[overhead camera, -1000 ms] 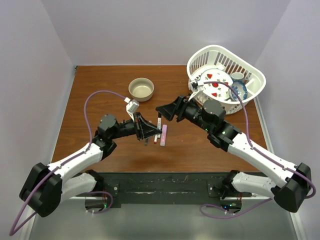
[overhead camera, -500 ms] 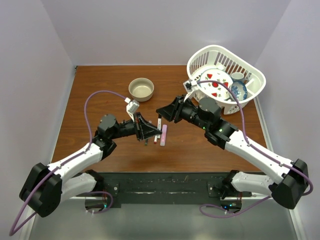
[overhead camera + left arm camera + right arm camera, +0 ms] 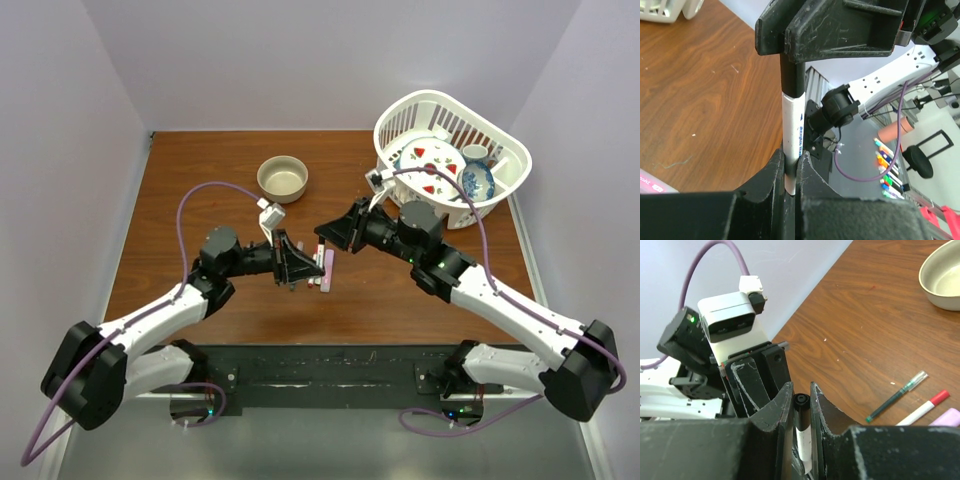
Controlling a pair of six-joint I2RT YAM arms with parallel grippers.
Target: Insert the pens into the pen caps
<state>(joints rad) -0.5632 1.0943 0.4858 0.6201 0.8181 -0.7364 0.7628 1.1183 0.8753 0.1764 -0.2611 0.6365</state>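
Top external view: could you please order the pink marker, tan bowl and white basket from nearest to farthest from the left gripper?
1. Pink marker, lying just right of the left gripper.
2. Tan bowl, farther back, toward the far edge.
3. White basket, in the far right corner.

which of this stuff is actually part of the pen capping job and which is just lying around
Job:
- white pen, held by left gripper
- dark cap at its end, in right gripper
- pink marker
- red-capped pen
- green pen

Lying about:
- tan bowl
- white basket
- plates in it
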